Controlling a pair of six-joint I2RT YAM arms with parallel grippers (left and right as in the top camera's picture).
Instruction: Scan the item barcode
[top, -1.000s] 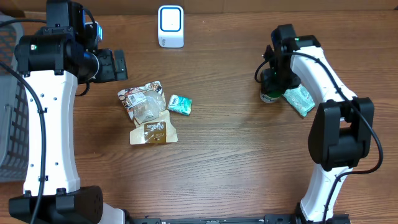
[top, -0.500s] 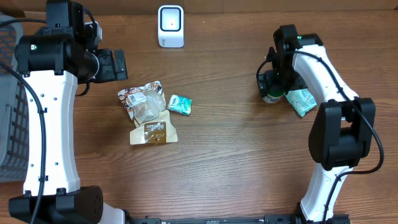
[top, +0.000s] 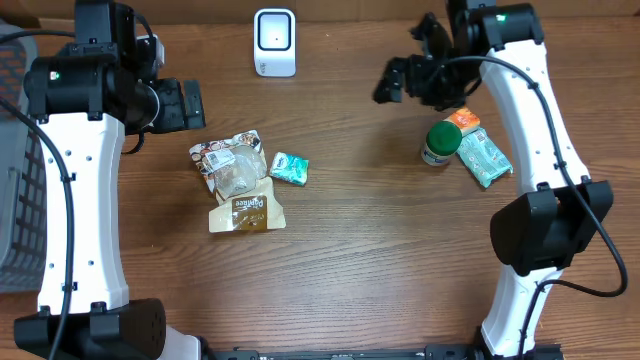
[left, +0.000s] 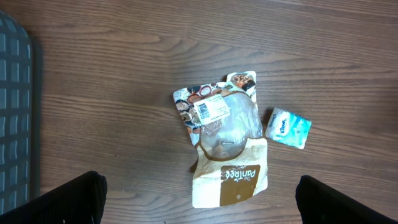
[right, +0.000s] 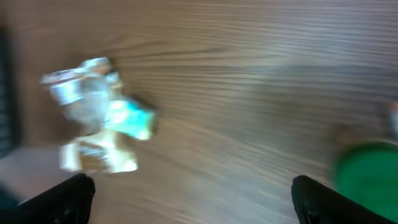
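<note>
The right gripper (top: 402, 72) is hanging wide open over bare wood at about 1 o'clock on the table (top: 360, 250), clasping nothing. The bottle (top: 440, 143) is sitting at its 5 o'clock, clear of the jaws, showing a round, glossy green cap to the overhead camera. A crinkly teal packet (top: 484, 158) is lying against the bottle's 4 o'clock side, and a small orange packet (top: 463, 120) is peeking out at its 1 o'clock. The right wrist view is smearing badly; a green blur is showing at its 4 o'clock edge.

The boxy white scanner (top: 274, 42) is standing at 12 o'clock. The left gripper (top: 185, 105) is hovering at 10 o'clock, jaws spread and empty. Under it, a shiny pouch (left: 219, 112) with a clear window, a white label and a brown patch is showing, a small teal packet (left: 288, 127) lying just beside it. A grey ribbed basket (left: 13, 106) is filling the 9 o'clock edge.
</note>
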